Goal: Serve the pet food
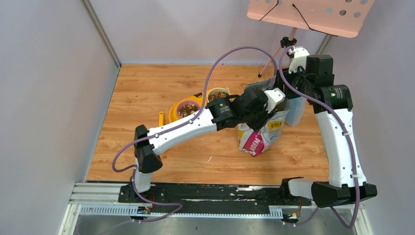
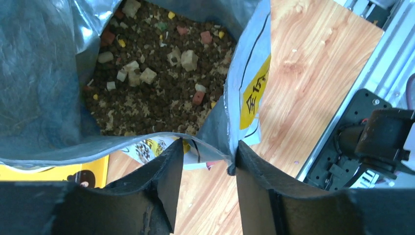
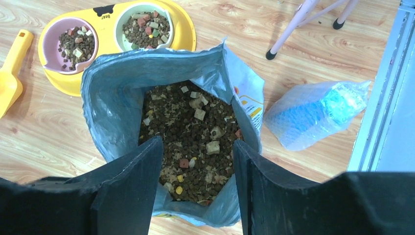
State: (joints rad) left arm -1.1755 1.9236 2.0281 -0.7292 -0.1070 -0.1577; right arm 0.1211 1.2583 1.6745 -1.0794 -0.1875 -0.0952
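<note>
Okay, so both arms are up at the bag point(image 3: 122, 78), and I read this as the bit where the mouth gets held open before any scooping. The left gripper point(image 2: 209, 152) has its jaws apart, straddling the bag's rim at the corner fold, with foil between them but not pinched. The right gripper point(image 3: 196, 147) also has its jaws apart and hangs over the open mouth with nothing in it.

The kibble point(image 2: 156, 93) sits low in the bag, well under the rim. There's some in both halves of the feeder point(image 3: 183, 34) as well, so I can't say how much more serving is wanted.

To do it right, I'd seat a good bite of foil between the left jaws before shutting, not just the edge. That thin stuff looks like it'll slip or crumple. Then I'd pull outward rather than up, since the bag is soft and probably tips easily. The right side should stay off the foil walls.

As for clutter, the scoop point(image 3: 10, 81) lies on the bench just beside the feeder. In the top view my left forearm runs close by it, so reaching it gets awkward. A bubble-wrap pack point(image 3: 318, 110) sits right next to the bag, and the stand point(image 3: 298, 24) has its legs planted behind.
</note>
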